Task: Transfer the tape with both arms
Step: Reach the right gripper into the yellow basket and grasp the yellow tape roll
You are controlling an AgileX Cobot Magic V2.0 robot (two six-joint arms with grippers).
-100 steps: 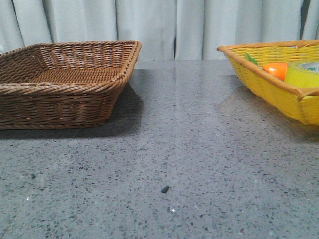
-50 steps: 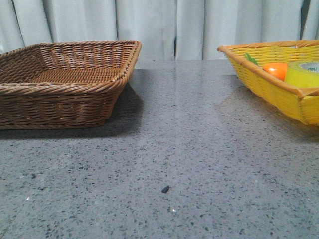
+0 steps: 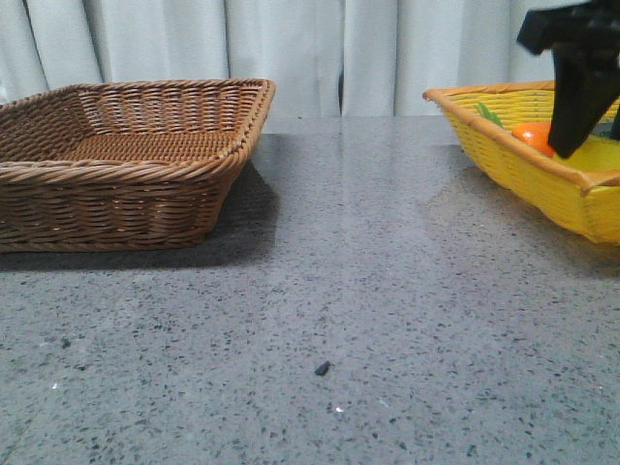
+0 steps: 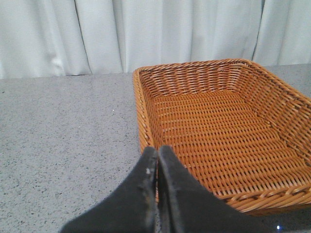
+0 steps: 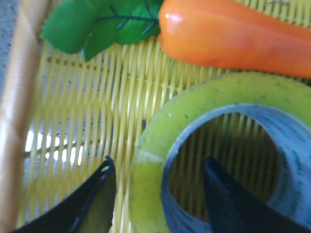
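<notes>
The tape, a yellow translucent roll with a pale inner core, lies flat in the yellow basket beside an orange carrot. My right gripper is open and straddles the roll's wall, one finger outside it and one inside the core, with a gap on each side. In the front view the right gripper reaches down into the yellow basket and hides the tape. My left gripper is shut and empty, just above the near rim of the brown basket.
The brown wicker basket stands at the left of the grey stone table. The carrot has green leaves. A small dark speck lies on the table in front.
The right arm has come down into the yellow basket over the tape, which showed plainly before and is now covered in the front view. The baskets have not moved.
</notes>
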